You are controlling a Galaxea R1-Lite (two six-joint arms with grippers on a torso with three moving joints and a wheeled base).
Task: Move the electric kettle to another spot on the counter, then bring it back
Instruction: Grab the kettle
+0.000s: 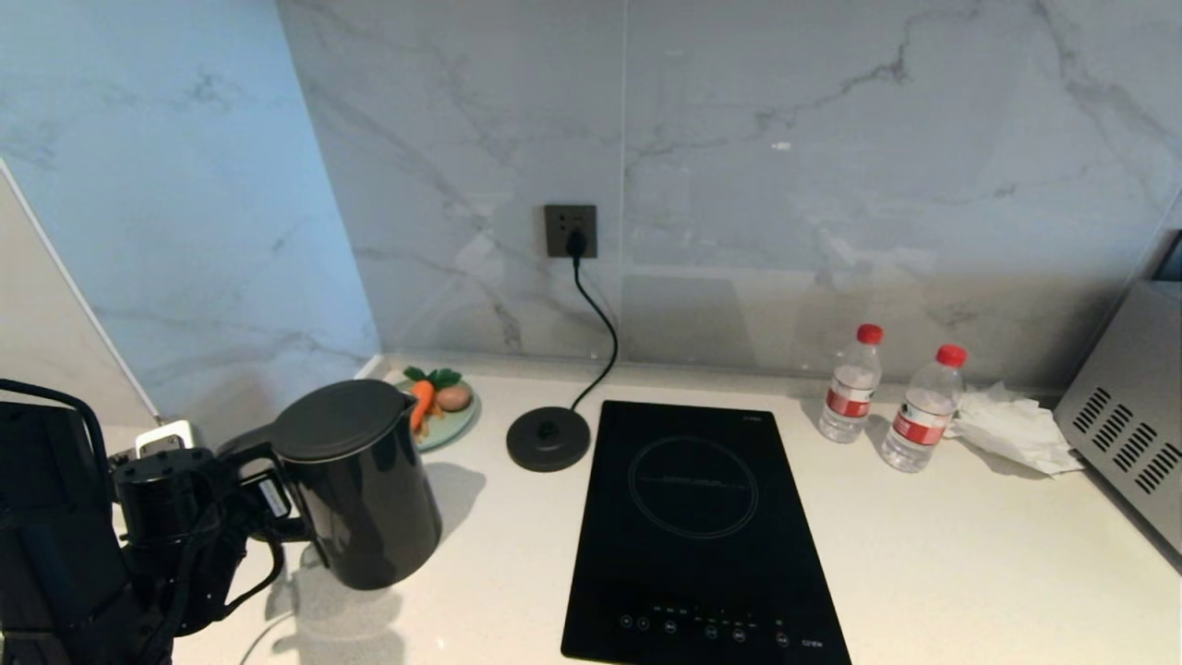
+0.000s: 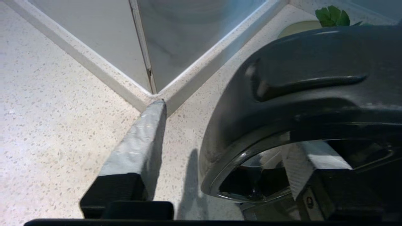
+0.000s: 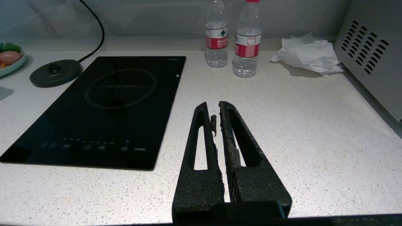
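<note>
Glossy black electric kettle (image 1: 355, 480) standing on the worktop's (image 1: 923, 554) near left, away from its base disc (image 1: 548, 438), left gripper (image 2: 220, 147) straddling the handle (image 2: 282, 103), jaws spreading, seemingly letting go; right gripper (image 3: 217, 117) idling, jaws pressed together.

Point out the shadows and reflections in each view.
Head view: the electric kettle throws a soft shadow on the counter towards the wall; the marble wall carries a small glare spot. Left wrist view: the kettle's glossy handle mirrors a taped finger, whose shadow falls beside it. Right wrist view: the induction hob reflects the cord faintly.
</note>
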